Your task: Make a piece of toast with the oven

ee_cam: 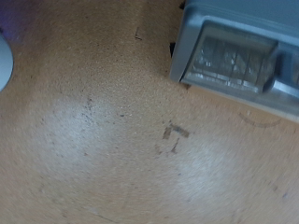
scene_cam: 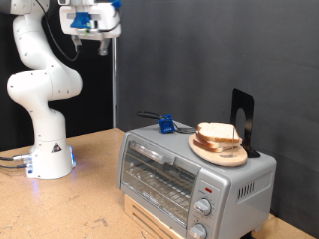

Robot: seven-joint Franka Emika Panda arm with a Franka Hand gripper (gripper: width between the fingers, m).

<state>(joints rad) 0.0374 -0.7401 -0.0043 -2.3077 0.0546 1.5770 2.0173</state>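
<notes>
The silver oven point(scene_cam: 169, 177) stands on the wooden table at the exterior view's lower right. Its glass door is closed and its knobs run down the right front. On the oven's top lies a round wooden plate point(scene_cam: 235, 157) with two stacked slices of bread point(scene_cam: 217, 132) resting on it. My gripper point(scene_cam: 92, 42) hangs high at the exterior view's top left, far above the table and well away from the oven; nothing shows between its fingers. In the wrist view the oven point(ee_cam: 238, 56) shows from above in one corner, and no fingers appear.
The white robot base point(scene_cam: 50, 154) stands at the exterior view's left. A small blue object point(scene_cam: 167, 124) and a black upright stand point(scene_cam: 243, 119) sit on the oven top. Bare wooden table point(ee_cam: 112, 140) fills most of the wrist view.
</notes>
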